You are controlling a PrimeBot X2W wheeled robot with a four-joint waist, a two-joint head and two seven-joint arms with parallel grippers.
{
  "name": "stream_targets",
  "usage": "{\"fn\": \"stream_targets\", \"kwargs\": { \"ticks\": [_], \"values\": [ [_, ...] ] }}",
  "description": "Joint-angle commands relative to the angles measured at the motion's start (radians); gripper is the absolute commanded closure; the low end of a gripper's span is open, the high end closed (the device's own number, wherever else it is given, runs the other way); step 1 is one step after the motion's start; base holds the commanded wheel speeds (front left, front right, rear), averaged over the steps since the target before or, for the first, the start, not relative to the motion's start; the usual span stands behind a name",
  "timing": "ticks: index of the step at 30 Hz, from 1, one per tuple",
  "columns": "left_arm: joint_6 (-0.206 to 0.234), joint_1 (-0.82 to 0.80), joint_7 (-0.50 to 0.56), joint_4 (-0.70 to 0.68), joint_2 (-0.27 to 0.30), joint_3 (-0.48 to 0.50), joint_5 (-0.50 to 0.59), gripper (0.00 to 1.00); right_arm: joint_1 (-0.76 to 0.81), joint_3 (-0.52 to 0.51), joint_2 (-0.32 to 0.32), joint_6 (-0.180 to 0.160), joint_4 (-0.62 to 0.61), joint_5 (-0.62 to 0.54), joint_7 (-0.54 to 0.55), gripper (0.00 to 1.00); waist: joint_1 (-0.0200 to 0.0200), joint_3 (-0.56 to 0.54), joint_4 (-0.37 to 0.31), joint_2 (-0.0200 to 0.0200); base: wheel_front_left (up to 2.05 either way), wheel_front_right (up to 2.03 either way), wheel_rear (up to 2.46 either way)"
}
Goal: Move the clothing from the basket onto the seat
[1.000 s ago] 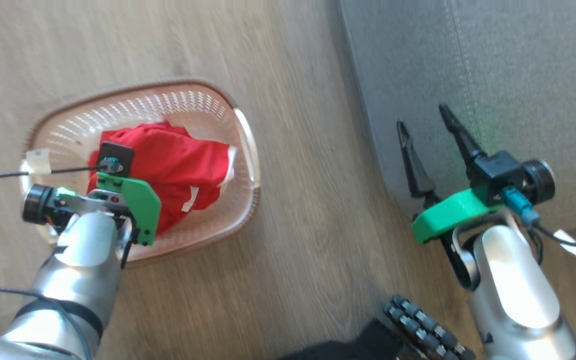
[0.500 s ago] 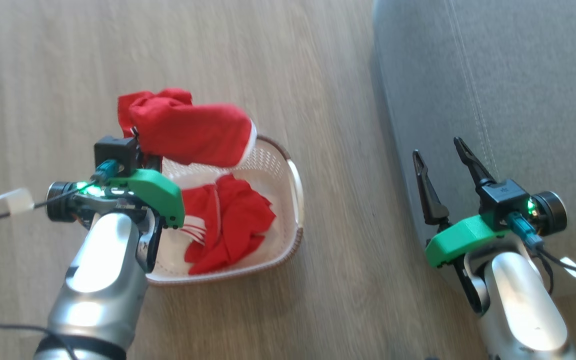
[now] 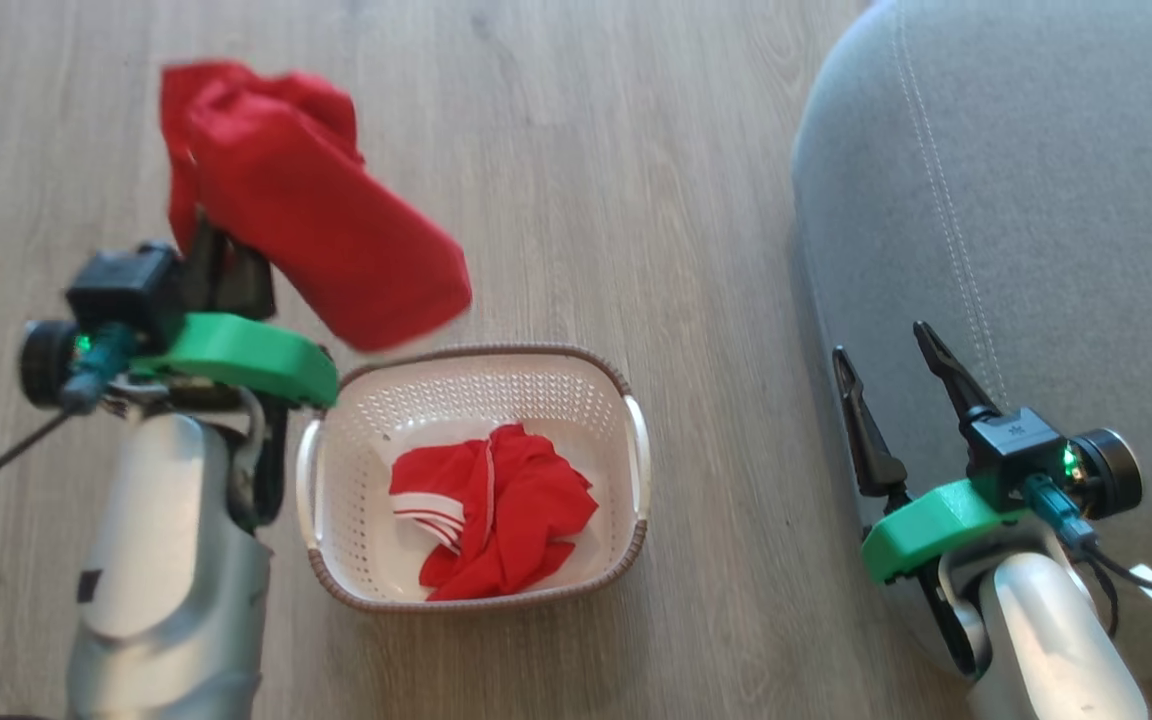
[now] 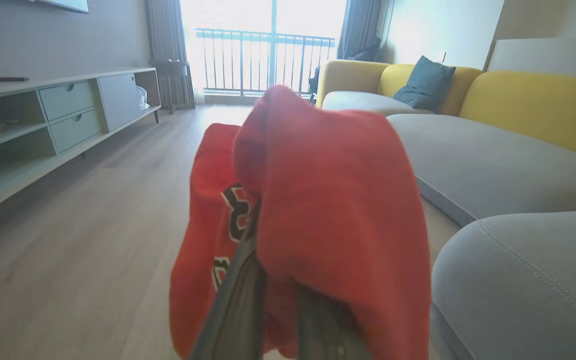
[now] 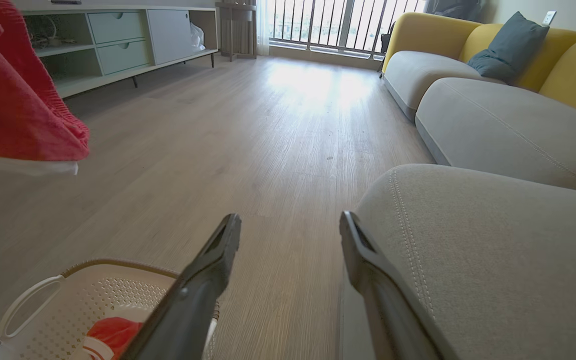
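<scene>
Where the head view looks down, the left claw [image 3: 208, 262] is clamped on the raised garment [image 3: 316, 230], a bright red piece that hangs in the air over the wooden floor [image 3: 586, 150], up and to the left of the basket [image 3: 481, 352] in this view. The basket stands on the floor between the two arms, and the second garment [image 3: 496, 510], red with white stripes, lies crumpled inside it. The right claw [image 3: 881, 342] has its fingers spread apart with nothing between them, at the edge of the grey seat [image 3: 1036, 200].

In the left wrist view, the raised garment drapes over both fingers [image 4: 238, 300] and shows dark lettering; the seat lies at the lower right.

In the right wrist view, the spread fingers frame bare floor, with the basket at the lower left, the seat at the right and the raised garment at the upper left.
</scene>
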Motion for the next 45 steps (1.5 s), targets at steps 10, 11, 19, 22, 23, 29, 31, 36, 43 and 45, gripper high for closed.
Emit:
{"fn": "stream_targets", "kwargs": {
  "ticks": [10, 11, 19, 22, 23, 29, 31, 36, 43, 45],
  "values": [
    [-0.036, -0.026, -0.013, -0.242, 0.01, 0.046, -0.053, 1.0, 0.048, 0.038, -0.017, 0.007, -0.091, 0.016, 0.0, 0.0, 0.0001, -0.062, 0.027, -0.0001, 0.0, 0.0, 0.0],
    [-0.035, -0.025, -0.013, -0.257, 0.01, 0.039, -0.076, 1.0, 0.053, 0.039, -0.017, 0.007, -0.095, 0.02, 0.0, 0.0, 0.0001, -0.067, 0.028, -0.0001, 0.0, 0.0, 0.0],
    [-0.032, -0.009, -0.014, -0.364, 0.009, -0.066, -0.078, 1.0, 0.088, 0.036, -0.024, 0.007, -0.111, 0.026, 0.0, 0.0, 0.0001, -0.095, 0.037, -0.0001, 0.0, 0.0, 0.0],
    [-0.031, 0.011, -0.014, -0.391, 0.009, -0.154, -0.08, 1.0, 0.098, 0.029, -0.025, 0.007, -0.115, 0.025, 0.0, 0.0, 0.0001, -0.102, 0.043, -0.0001, 0.0, 0.0, 0.0],
    [-0.037, 0.017, -0.014, -0.391, 0.009, -0.183, -0.072, 1.0, 0.1, 0.028, -0.025, 0.007, -0.117, 0.025, 0.0, 0.0, 0.0001, -0.103, 0.044, -0.0001, 0.0, 0.0, 0.0],
    [-0.045, 0.049, -0.014, -0.394, 0.009, -0.328, -0.083, 1.0, 0.106, 0.023, -0.023, 0.007, -0.119, 0.026, 0.0, 0.0, 0.0001, -0.107, 0.044, -0.0001, 0.0, 0.0, 0.0],
    [-0.036, 0.056, -0.014, -0.407, 0.009, -0.361, -0.098, 1.0, 0.107, 0.022, -0.022, 0.007, -0.119, 0.027, 0.0, 0.0, 0.0001, -0.108, 0.043, -0.0001, 0.0, 0.0, 0.0],
    [-0.012, 0.065, -0.014, -0.431, 0.009, -0.41, -0.137, 1.0, 0.109, 0.021, -0.019, 0.007, -0.119, 0.026, 0.0, 0.0, 0.0001, -0.107, 0.039, -0.0001, 0.0, 0.0, 0.0],
    [0.002, 0.069, -0.014, -0.431, 0.009, -0.42, -0.139, 1.0, 0.105, 0.019, -0.02, 0.007, -0.12, 0.026, 0.0, 0.0, 0.0001, -0.106, 0.028, -0.0001, 0.0, 0.0, 0.0],
    [0.005, 0.069, -0.014, -0.431, 0.009, -0.416, -0.141, 1.0, 0.106, 0.018, -0.02, 0.007, -0.12, 0.026, 0.0, 0.0, 0.0001, -0.106, 0.026, -0.0001, 0.0, 0.0, 0.0]
  ]
}}
